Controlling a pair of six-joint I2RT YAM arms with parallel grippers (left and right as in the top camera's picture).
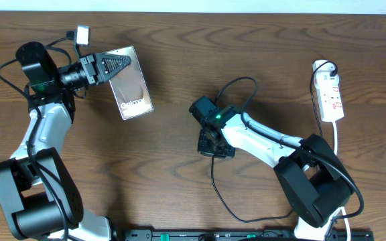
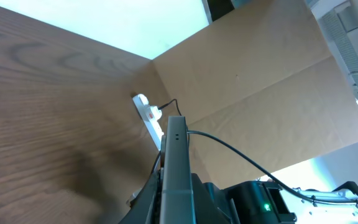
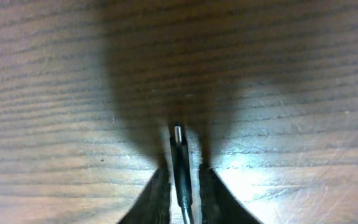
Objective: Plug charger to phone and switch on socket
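My left gripper [image 1: 106, 68] is shut on the top edge of the phone [image 1: 132, 86], a silvery glossy slab with "Galaxy" lettering, held tilted at the table's far left. In the left wrist view the phone [image 2: 176, 162] shows edge-on between my fingers. My right gripper [image 1: 214, 144] points down at the table's middle. In the right wrist view its fingers [image 3: 182, 174] straddle the charger's plug tip [image 3: 178, 144] with narrow gaps on both sides. The thin black charger cable [image 1: 224, 201] trails toward the front edge. The white socket [image 1: 331, 97] lies at the far right, also seen in the left wrist view [image 2: 148, 112].
A white adapter [image 1: 331, 67] sits in the socket's far end, and the socket's white cord [image 1: 337, 144] runs toward the front. A brown cardboard wall [image 2: 260, 93] stands past the table's right edge. A dark rail [image 1: 233, 235] lines the front edge.
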